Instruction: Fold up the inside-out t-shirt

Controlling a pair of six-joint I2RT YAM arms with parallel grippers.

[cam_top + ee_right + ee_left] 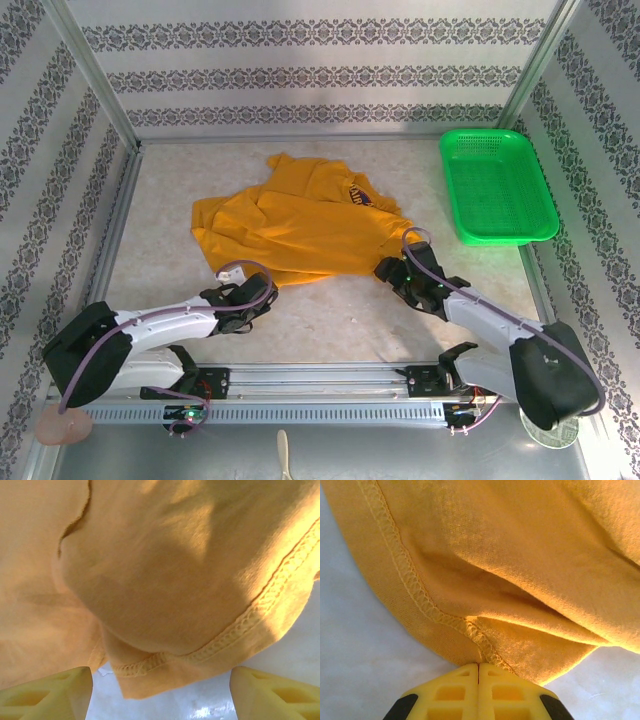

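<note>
1. t-shirt (pixel 300 225): mustard-orange, hem stitching the same colour; chest print (pixel 360 194) navy and white.
2. basket (pixel 500 240): bright green, mesh pattern.
3. walls (pixel 320 70): white, dark floral bands.
4. table (pixel 340 320): pale mottled beige.
5. left gripper (pixel 479 667): yellow, black corners; right gripper (pixel 161 675): pale yellow.

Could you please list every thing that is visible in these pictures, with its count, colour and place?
t-shirt: one, mustard-orange with a dark print, crumpled at the table's middle.
basket: one, green, far right of the table.
table: one, pale and mottled, under everything.
walls: three, white with grey patterned bands, at the left, far and right sides.
left arm: one, white and black, near left; yellow jaws shut on the t-shirt's hem.
right arm: one, white and black, near right; yellow jaws open around a hem corner.
</note>
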